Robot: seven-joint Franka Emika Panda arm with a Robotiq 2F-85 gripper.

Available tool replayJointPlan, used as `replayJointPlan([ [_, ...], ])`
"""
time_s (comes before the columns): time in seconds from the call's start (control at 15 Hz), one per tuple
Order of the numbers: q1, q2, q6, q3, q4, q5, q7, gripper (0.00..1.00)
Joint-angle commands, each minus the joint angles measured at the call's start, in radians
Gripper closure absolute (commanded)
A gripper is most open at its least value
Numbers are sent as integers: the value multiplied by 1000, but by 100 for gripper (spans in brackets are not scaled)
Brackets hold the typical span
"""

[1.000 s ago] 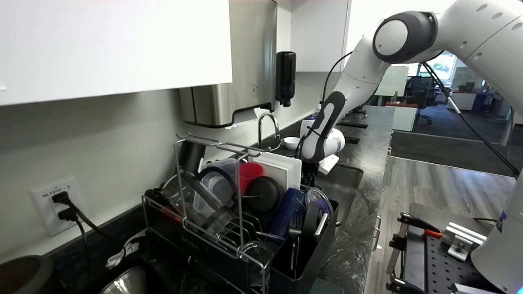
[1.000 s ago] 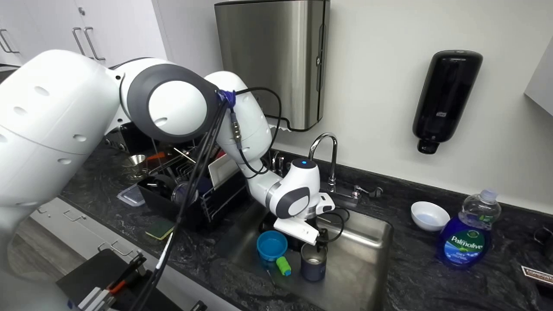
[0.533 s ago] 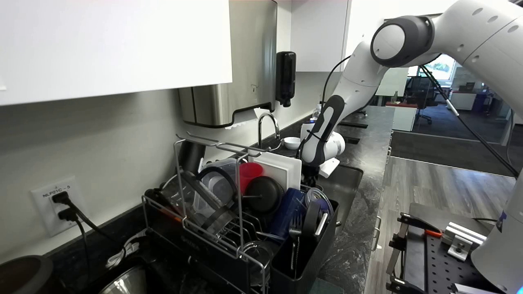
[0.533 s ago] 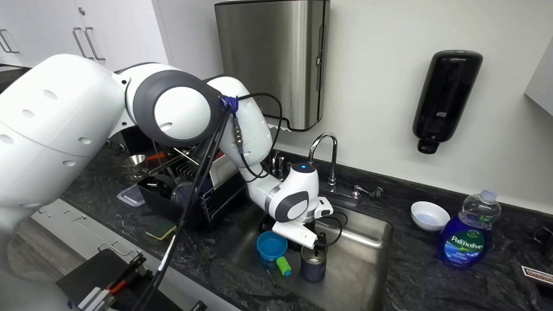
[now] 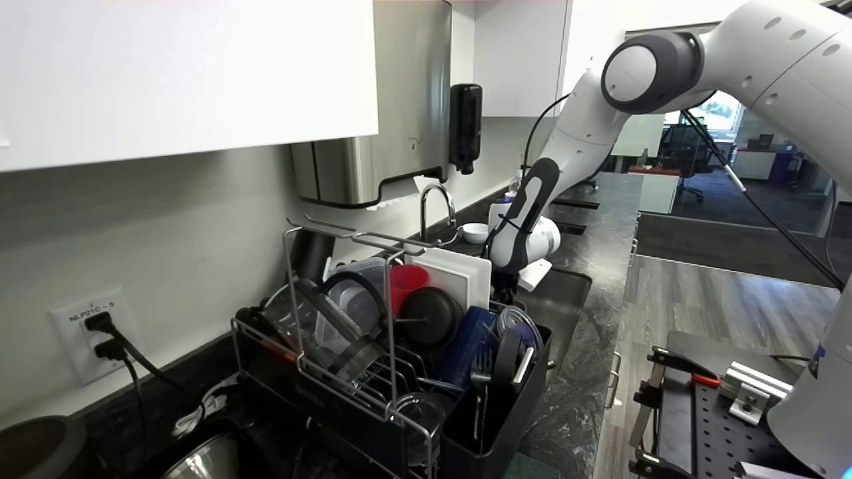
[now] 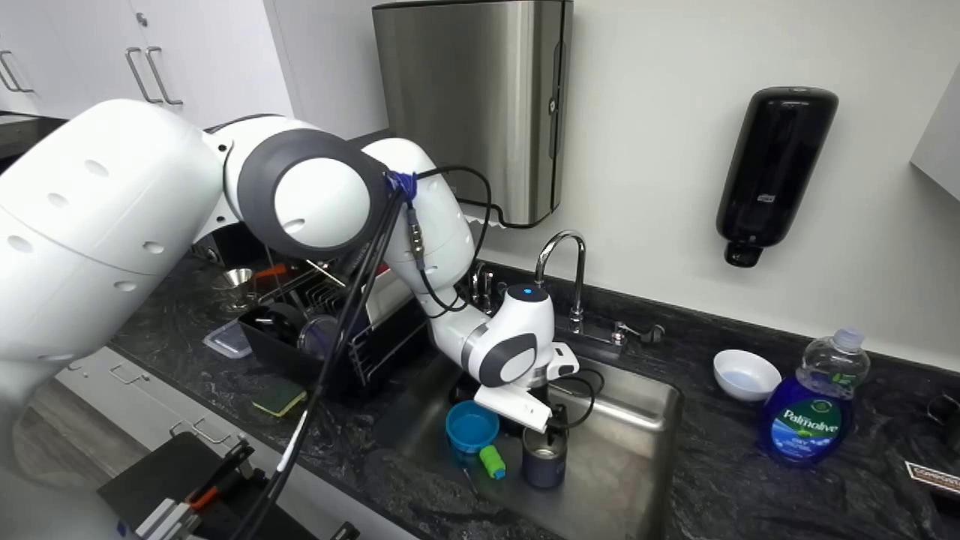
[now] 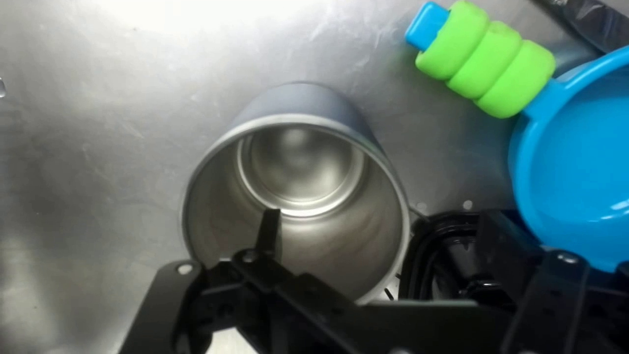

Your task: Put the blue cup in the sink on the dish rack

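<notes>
The white robot arm (image 6: 311, 191) is stretched above the dark surface (image 6: 720, 484), and its end hangs over the steel sink (image 6: 611, 487). Just beside the sink stands the dish rack (image 5: 316, 401), which is quite full: it contains a white plate (image 5: 459, 273), a red cup (image 5: 406, 283) and a cutlery box (image 5: 469, 464), so a free place may be difficult to find. Across the sink is a soap bottle (image 6: 814, 405), partly filled with blue liquid. In the sink there are a black tray (image 7: 427, 246), its content too dark to read, a bright blue bowl (image 7: 585, 142) with a green handle (image 7: 486, 64), apparently empty, and a grey-blue cup (image 6: 544, 469). I judge that this cup is the one meant, because the pincer (image 7: 383, 226) is at it. It stands upright, its long axis vertical, with only bare steel inside. The pincer is at the rim, spread wide, holding nothing. Of the two fingers (image 7: 269, 236), one is above or inside the mouth, I cannot tell which; the other is outside, toward the blue bowl. The wall of the cup is therefore between them, and the coming move probably is to squeeze this wall.
</notes>
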Motion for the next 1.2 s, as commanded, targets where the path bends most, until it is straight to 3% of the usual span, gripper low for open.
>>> replayJointPlan([
  [0.0,11,14,5,-11,17,-5,15,26],
  [0.67,11,16,6,-12,23,-5,15,96],
  [0.73,11,16,7,-12,23,-5,16,100],
  [1.13,13,17,14,-18,21,-6,19,98],
])
